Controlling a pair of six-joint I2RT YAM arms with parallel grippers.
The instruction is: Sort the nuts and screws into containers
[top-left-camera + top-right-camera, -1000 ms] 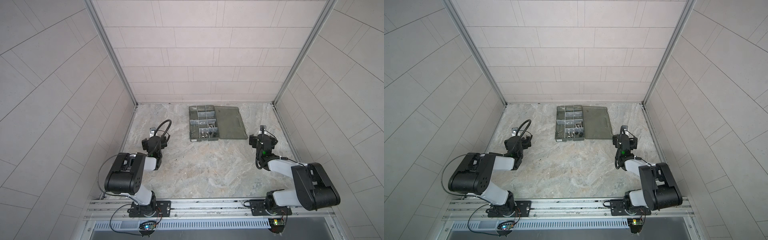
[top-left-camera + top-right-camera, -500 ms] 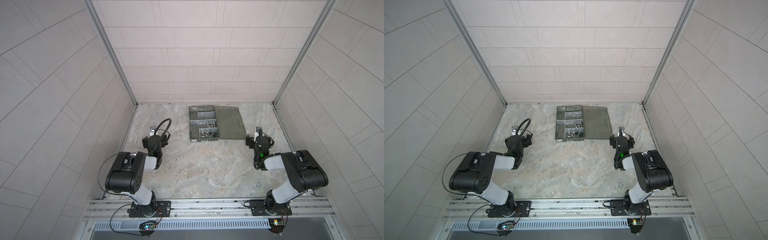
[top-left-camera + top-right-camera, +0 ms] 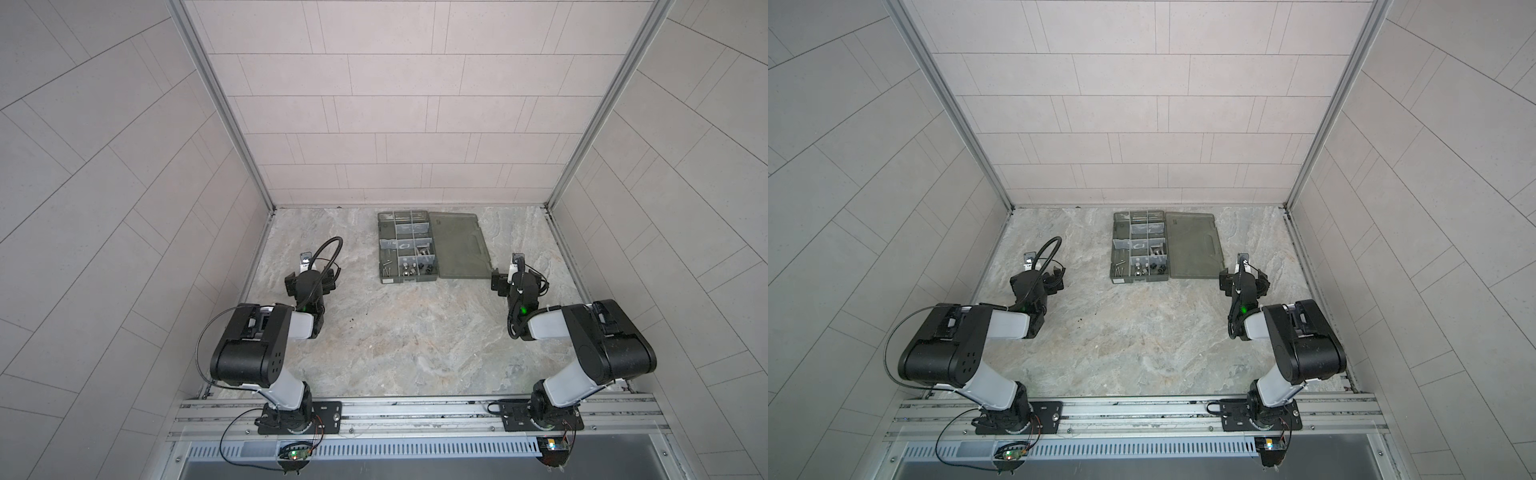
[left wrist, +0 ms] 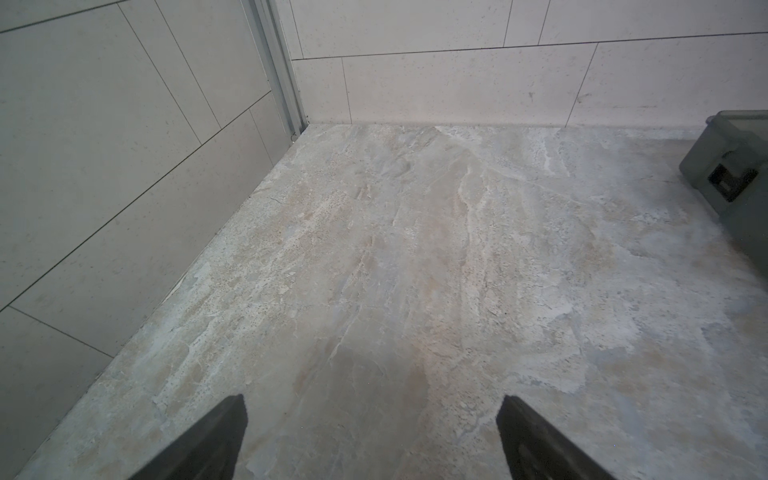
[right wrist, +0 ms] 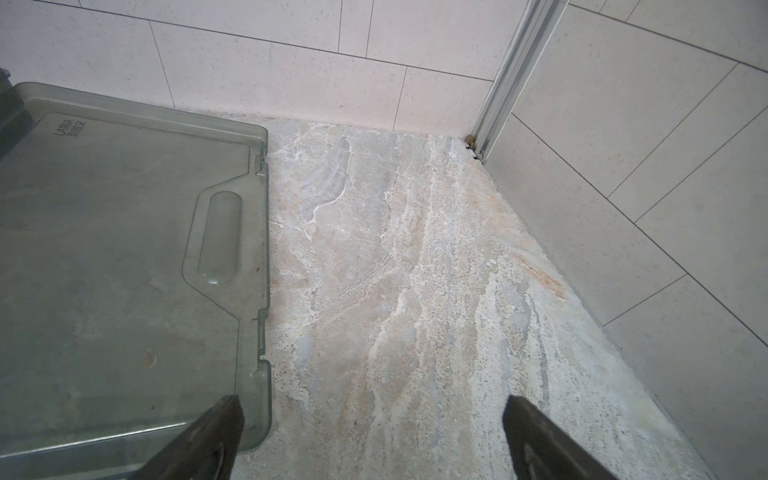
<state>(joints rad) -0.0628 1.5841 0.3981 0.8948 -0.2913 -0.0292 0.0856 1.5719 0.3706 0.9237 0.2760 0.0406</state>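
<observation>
Right arm (image 3: pixel 598 349) has folded its elbow inward since earlier frame; left arm (image 3: pixel 249 345) unchanged.

Both top views: organizer box (image 3: pixel 380 249) at back of desk (image 3: pixel 415 340), lid (image 3: pixel 457 245) laid flat so containers (image 3: pixel 411 227) stay reachable. Screws (image 3: pixel 387 268) and nuts (image 3: pixel 409 271) lie in near compartments (none seen loose on desk).

Left wrist: left gripper (image 4: pixel 370 411) jaws wide, empty, over bare desk.

Right wrist: right gripper (image 5: pixel 370 411) jaws wide, empty, beside lid corner. Parked clear of box; sorting likely finished.
</observation>
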